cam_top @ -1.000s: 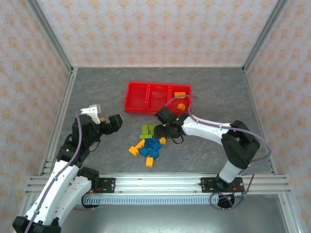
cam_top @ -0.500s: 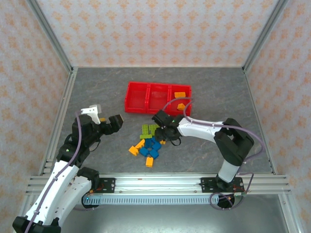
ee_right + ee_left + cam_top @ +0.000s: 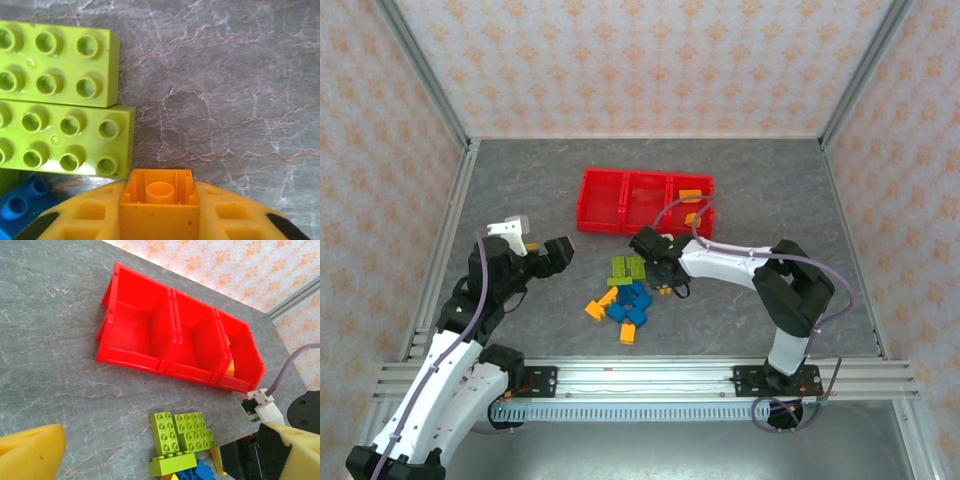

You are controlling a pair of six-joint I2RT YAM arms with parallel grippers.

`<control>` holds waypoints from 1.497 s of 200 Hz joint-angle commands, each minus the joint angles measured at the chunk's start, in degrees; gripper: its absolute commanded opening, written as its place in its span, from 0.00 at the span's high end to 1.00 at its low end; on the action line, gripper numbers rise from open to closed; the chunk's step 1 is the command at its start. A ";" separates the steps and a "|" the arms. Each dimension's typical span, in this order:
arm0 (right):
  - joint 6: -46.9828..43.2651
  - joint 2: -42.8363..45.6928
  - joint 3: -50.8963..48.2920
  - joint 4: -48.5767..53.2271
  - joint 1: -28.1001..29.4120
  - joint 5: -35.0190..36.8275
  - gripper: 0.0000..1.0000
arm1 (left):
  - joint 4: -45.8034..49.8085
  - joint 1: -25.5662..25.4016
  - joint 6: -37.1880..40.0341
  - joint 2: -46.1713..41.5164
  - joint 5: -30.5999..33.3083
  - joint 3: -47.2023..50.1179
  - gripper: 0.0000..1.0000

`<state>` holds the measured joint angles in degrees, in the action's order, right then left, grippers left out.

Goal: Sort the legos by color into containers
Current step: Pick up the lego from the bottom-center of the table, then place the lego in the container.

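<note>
Grey worktop (image 3: 520,180): R hand (image 3: 663,283) clamped shut on 1 orange brick (image 3: 159,192), lime bricks (image 3: 60,135) just ahead-left of it, red tray (image 3: 135,357) w/ 3 compartments beyond; L hand (image 3: 561,252) wide open, empty, apart from lego pile (image 3: 634,301).

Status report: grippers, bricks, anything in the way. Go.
Left gripper open, hovering left of the pile. Right gripper shut on an orange brick at the pile's edge, green bricks beside it. No obstacle seen toward red tray.
</note>
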<state>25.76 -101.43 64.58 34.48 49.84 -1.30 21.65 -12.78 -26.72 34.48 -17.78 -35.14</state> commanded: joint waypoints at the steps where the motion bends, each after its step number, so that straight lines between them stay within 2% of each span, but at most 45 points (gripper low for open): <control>1: -2.22 1.58 3.27 3.98 0.34 5.73 0.75 | -1.65 -0.41 0.37 -0.64 -0.77 0.51 0.01; 10: -4.33 3.35 4.33 4.38 0.25 7.90 0.81 | -1.78 -0.44 0.35 -0.71 -0.92 0.61 0.01; 30: -9.84 9.25 5.49 2.74 0.07 19.65 0.85 | -2.21 -0.41 0.26 -0.43 -1.54 0.79 0.01; 40: -13.01 11.72 6.44 0.83 -1.48 22.18 0.85 | -2.14 -0.41 0.37 -0.07 -1.73 0.69 0.01; 63: -18.77 13.77 10.02 -4.75 -8.47 17.90 0.84 | -1.96 -0.41 0.52 0.58 -2.26 0.59 0.01; 90: -23.94 8.88 16.54 -8.01 -15.65 14.09 0.85 | -2.09 -0.41 0.44 0.17 -2.56 0.59 0.01; 118: -29.42 2.01 19.56 -11.70 -19.57 13.00 0.85 | -1.83 -0.43 0.33 -0.11 -2.40 0.51 0.01; 144: -29.36 -2.65 21.78 -12.90 -22.23 6.47 0.84 | -1.95 -0.41 0.36 -0.55 -1.98 0.59 0.01; 169: -28.35 -5.79 23.17 -12.82 -23.20 3.63 0.82 | -2.05 -0.45 0.35 -0.60 -1.73 0.82 0.01; 178: -27.45 -6.67 23.46 -12.70 -23.53 3.50 0.78 | -2.01 -0.43 0.35 -0.48 -1.73 0.68 0.01; 191: -26.80 -8.02 24.22 -11.45 -24.16 2.02 0.67 | -1.96 -0.41 0.36 -0.30 -1.74 0.68 0.01; 204: -26.08 -8.35 24.16 -11.20 -24.22 0.95 0.60 | -1.96 -0.41 0.35 -0.14 -1.64 0.69 0.01; 251: -24.06 -5.06 23.03 -10.26 -24.27 -1.30 0.29 | -1.70 -0.41 0.27 0.63 -1.05 0.62 0.01; 273: -23.20 -2.12 23.61 -7.88 -24.27 -3.25 0.20 | -1.53 -0.41 0.34 0.92 -0.53 0.63 0.01; 299: -21.87 4.25 19.54 -8.38 -24.11 -5.79 0.08 | -1.48 -0.42 0.22 0.90 0.56 0.68 0.01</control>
<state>2.07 -105.43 86.15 25.19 25.76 -4.32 21.61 -12.78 -26.72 35.51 -18.98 -35.07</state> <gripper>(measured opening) 0.884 0.992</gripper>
